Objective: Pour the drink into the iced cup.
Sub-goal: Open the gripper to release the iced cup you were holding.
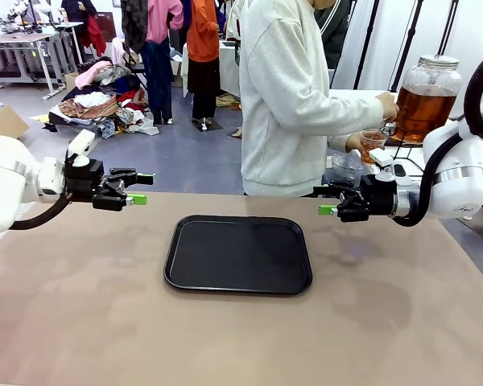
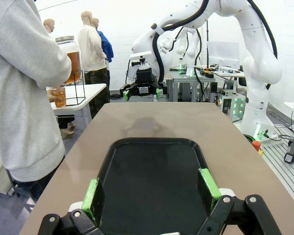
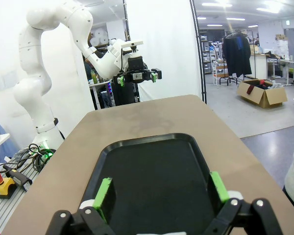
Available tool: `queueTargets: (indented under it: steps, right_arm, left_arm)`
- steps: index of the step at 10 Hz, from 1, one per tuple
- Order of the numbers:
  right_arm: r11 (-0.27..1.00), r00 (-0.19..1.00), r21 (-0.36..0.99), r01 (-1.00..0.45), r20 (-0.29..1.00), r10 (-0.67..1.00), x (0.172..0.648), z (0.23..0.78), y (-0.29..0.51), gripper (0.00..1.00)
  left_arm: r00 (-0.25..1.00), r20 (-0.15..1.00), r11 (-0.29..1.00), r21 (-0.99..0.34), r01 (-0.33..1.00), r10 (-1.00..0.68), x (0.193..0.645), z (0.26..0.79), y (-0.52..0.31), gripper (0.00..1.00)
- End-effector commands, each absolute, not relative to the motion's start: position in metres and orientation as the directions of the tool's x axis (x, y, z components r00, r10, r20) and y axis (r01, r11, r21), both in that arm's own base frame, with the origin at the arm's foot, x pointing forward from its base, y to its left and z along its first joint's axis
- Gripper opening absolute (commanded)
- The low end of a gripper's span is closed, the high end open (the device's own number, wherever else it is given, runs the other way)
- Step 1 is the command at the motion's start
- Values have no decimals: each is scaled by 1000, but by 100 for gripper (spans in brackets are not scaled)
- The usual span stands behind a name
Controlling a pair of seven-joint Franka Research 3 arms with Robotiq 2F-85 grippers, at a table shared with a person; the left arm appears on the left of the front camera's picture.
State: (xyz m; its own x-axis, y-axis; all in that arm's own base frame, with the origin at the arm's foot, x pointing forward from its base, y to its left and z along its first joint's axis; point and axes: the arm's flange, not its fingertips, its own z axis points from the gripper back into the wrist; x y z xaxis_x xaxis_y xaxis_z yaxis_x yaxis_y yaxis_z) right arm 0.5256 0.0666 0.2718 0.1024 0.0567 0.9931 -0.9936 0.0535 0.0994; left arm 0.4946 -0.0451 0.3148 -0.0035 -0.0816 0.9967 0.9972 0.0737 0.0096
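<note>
Both of my grippers hang above the table with their fingers spread apart and nothing between them. My left gripper (image 1: 138, 188) sits out over the left side of the brown table (image 1: 80, 322), pointing toward the middle; my right gripper (image 1: 328, 201) mirrors it from the right side, pointing back at it. Between the two, flat on the table, lies a black tray (image 1: 238, 253) with a raised rim and a bare surface.

From my left wrist, the green pads (image 2: 91, 195) frame that tray (image 2: 152, 181) wide on either side, and the right gripper (image 2: 143, 91) faces me from across it. From my right wrist, the tray (image 3: 154, 176) lies below the spread fingers, and the left gripper (image 3: 137, 76) shows at the far end of the table.

The drink (image 1: 423, 108) — clear amber-brown liquid — stands in a large glass dispenser jar (image 1: 429, 76) on a side table beyond the far right corner, well apart from both grippers. A person in a light grey sweatshirt (image 1: 290, 96) stands at the far side, turned toward the jar, one hand (image 1: 386, 104) up at it and the other holding a small clear cup (image 1: 373, 145) of the same amber liquid just beside it. In the left wrist view the cup (image 2: 59, 96) shows at the person's side, below the jar (image 2: 72, 58).
</note>
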Motion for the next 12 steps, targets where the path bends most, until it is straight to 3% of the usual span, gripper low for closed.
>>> queueTargets:
  steps: [1, 12]
  right_arm:
    - [50, 99, 96, -994, 994, 52, 526, 274, 66, 100]
    - [50, 99, 96, -994, 994, 52, 526, 274, 66, 100]
  left_arm:
    - [-5, 997, 73, 11, 997, -80, 495, 316, -45, 100]
    - [-5, 997, 73, 11, 997, -80, 495, 316, -45, 100]
